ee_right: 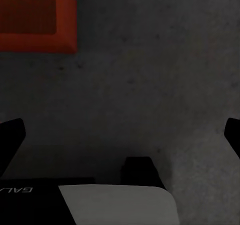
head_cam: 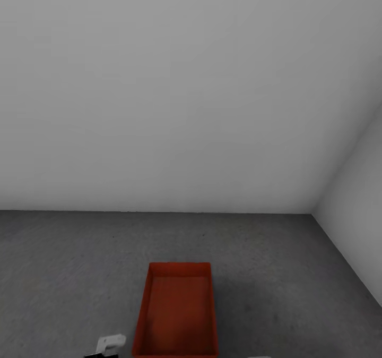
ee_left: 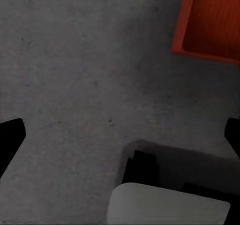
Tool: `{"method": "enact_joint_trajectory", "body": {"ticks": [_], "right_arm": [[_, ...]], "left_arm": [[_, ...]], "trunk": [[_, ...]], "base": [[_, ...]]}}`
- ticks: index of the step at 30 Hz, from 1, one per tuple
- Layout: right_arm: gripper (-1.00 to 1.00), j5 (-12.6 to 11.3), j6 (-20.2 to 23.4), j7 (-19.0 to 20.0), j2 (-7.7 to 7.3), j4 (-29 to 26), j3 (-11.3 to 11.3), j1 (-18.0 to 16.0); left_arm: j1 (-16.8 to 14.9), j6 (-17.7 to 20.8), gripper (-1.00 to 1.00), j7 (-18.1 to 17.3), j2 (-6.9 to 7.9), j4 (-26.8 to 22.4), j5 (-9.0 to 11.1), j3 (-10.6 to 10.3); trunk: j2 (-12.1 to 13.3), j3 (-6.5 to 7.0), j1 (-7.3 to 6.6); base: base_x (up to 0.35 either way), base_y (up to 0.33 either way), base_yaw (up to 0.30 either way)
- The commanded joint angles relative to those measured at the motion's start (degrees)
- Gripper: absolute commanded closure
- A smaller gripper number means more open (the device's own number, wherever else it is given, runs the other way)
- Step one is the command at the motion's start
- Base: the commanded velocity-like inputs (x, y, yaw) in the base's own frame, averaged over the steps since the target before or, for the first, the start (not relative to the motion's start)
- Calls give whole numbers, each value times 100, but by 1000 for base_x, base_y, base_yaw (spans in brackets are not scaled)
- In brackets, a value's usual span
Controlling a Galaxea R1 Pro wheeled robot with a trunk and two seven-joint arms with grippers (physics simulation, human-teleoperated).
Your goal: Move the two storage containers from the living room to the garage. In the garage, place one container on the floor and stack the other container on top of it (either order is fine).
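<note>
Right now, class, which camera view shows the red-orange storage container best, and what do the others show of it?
The head view: the storage container shows nearly whole, open top up, on the grey floor. The left wrist view catches one corner, and the right wrist view another corner; both grippers are open and apart from it.

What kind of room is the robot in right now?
Probably a garage or some bare storage room: plain white-grey walls, a dark grey concrete floor, and just a red-orange bin sitting on it.

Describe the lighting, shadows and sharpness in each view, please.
Head view: even, soft light, plain wall, storage container sharp. Left wrist view: brighter floor, dark shadow by the white robot part. Right wrist view: dimmer, the container corner dull red, slightly soft.
</note>
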Motion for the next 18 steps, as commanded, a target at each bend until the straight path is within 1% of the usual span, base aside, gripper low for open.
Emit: {"method": "enact_joint_trajectory", "body": {"ticks": [1, 6, 12, 18], "right_arm": [[-100, -54, -31, -3, 5, 18, 49, -6], [-100, -52, -24, -2, 7, 18, 56, -2], [-100, -52, -22, -2, 13, 18, 57, 24], [-100, -53, -22, -2, 14, 18, 57, 29]], "left_arm": [[45, -10, -100, 11, 0, -3, 47, -4], [146, -231, -100, 11, 1, -3, 55, -4], [161, -268, -100, 27, 13, -3, 62, 0], [163, -251, -100, 28, 34, -3, 62, -2]], "trunk": [[-2, -4, 0], [-2, -4, 0], [-2, -4, 0], [-2, -4, 0]], "base": [[0, 0, 0], [0, 0, 0], [-23, 0, 0], [-284, 0, 0]]}}
